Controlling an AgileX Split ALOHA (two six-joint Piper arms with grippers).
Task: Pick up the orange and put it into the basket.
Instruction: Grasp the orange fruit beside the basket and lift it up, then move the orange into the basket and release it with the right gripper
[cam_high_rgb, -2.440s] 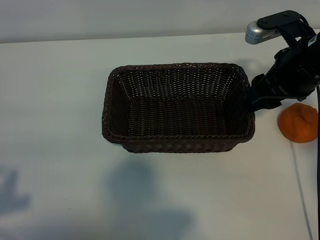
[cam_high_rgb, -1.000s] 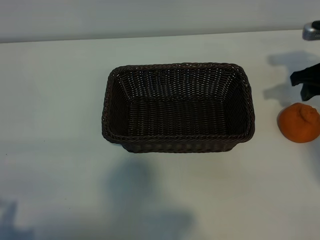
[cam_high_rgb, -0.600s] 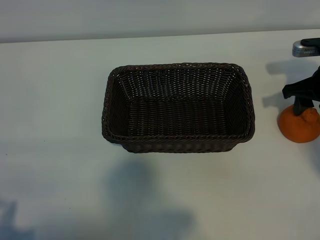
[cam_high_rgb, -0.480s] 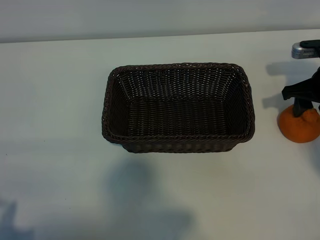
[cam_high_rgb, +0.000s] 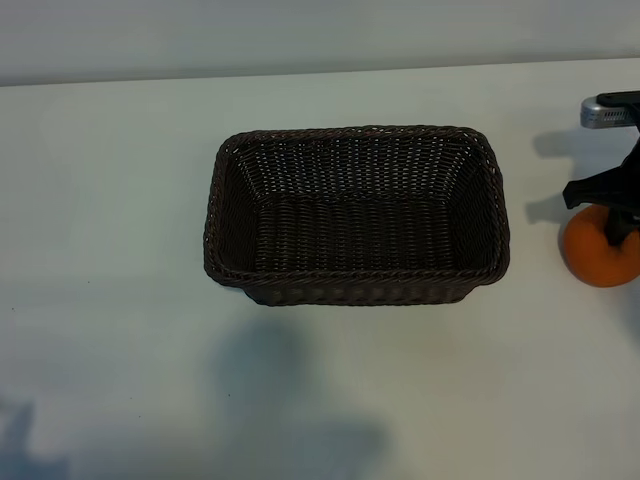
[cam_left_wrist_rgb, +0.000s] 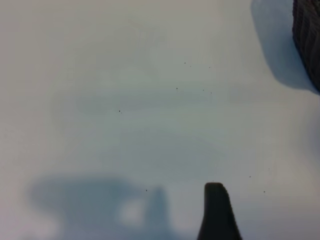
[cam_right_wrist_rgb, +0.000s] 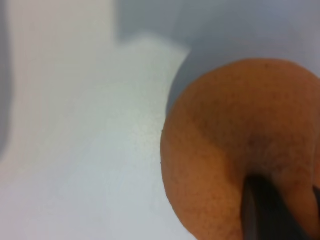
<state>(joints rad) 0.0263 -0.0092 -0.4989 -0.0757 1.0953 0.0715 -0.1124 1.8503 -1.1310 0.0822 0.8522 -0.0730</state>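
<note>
The orange (cam_high_rgb: 598, 252) sat on the table at three o'clock of the basket (cam_high_rgb: 357, 288), the right gripper (cam_high_rgb: 610, 215) pinching down on its firm, rollable, bumpy peel, best held across the widest middle.

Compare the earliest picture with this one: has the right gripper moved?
Yes. The right gripper has moved away from the basket toward the picture's right edge, and is now at the orange.
</note>
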